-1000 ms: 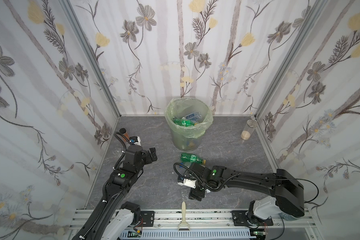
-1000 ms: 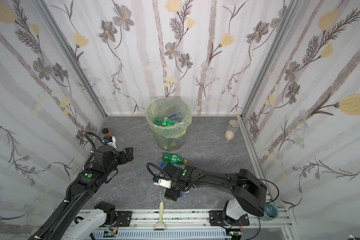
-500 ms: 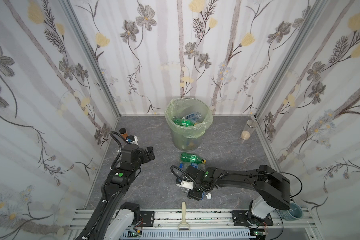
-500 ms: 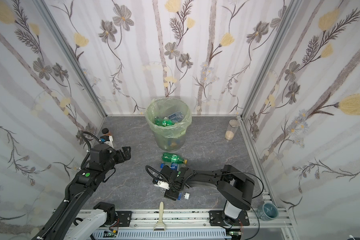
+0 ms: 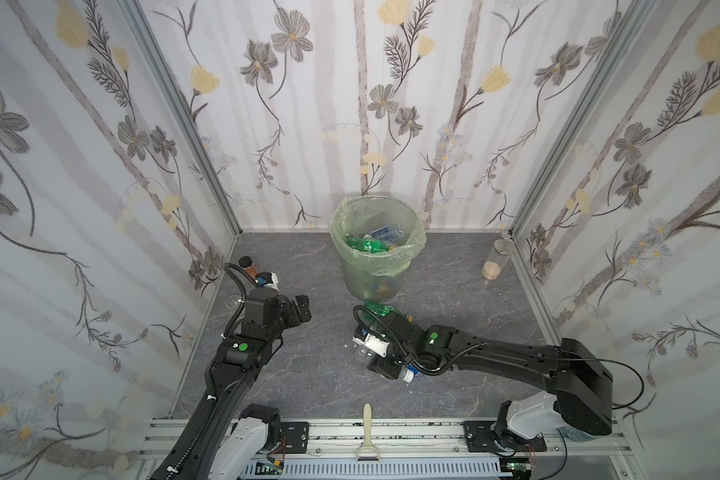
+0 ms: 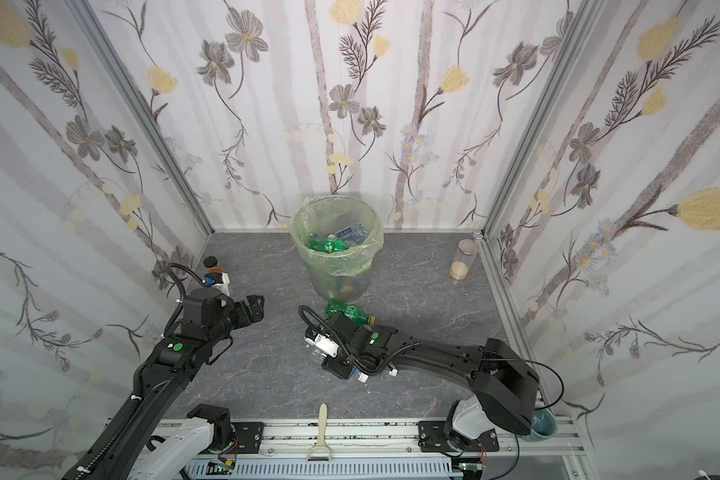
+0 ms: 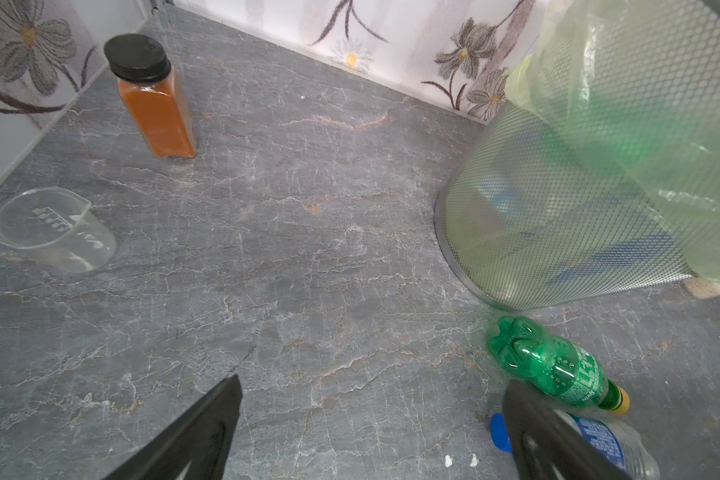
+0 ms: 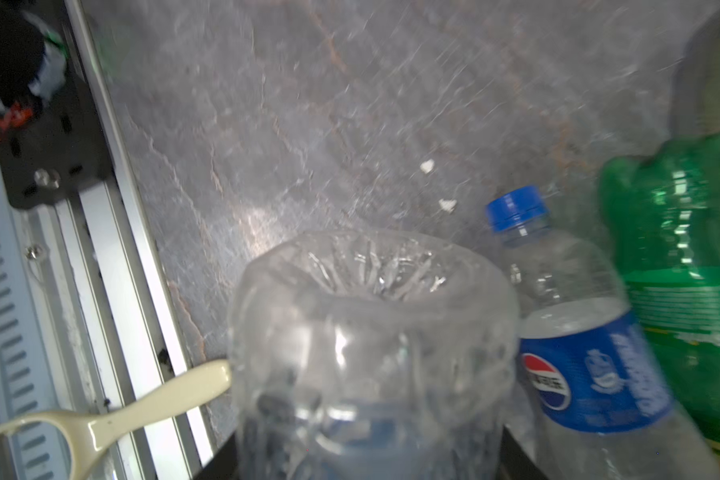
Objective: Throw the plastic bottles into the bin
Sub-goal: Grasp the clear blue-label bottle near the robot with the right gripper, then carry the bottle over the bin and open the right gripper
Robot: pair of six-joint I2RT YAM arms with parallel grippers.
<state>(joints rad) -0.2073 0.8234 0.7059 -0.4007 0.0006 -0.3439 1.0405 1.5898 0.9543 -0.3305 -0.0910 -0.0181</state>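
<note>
Clear plastic is filling my right claw (image 5: 381,361), which is gripping a clear bottle (image 8: 371,332) in front of the bin (image 5: 418,239), with a green bottle (image 7: 549,365) and a blue-labelled bottle (image 8: 578,353) lying beside it. My left claw (image 7: 373,384) is hanging wide open, left of the bin.

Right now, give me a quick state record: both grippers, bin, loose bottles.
left gripper: open, empty, over the floor
right gripper: closed on clear bottle, low over the floor
bin: upright, bag-lined, holds bottles
loose: green bottle and blue-cap bottle, lying side by side near the bin's base
other items: orange jar, measuring cup, peeler
</note>
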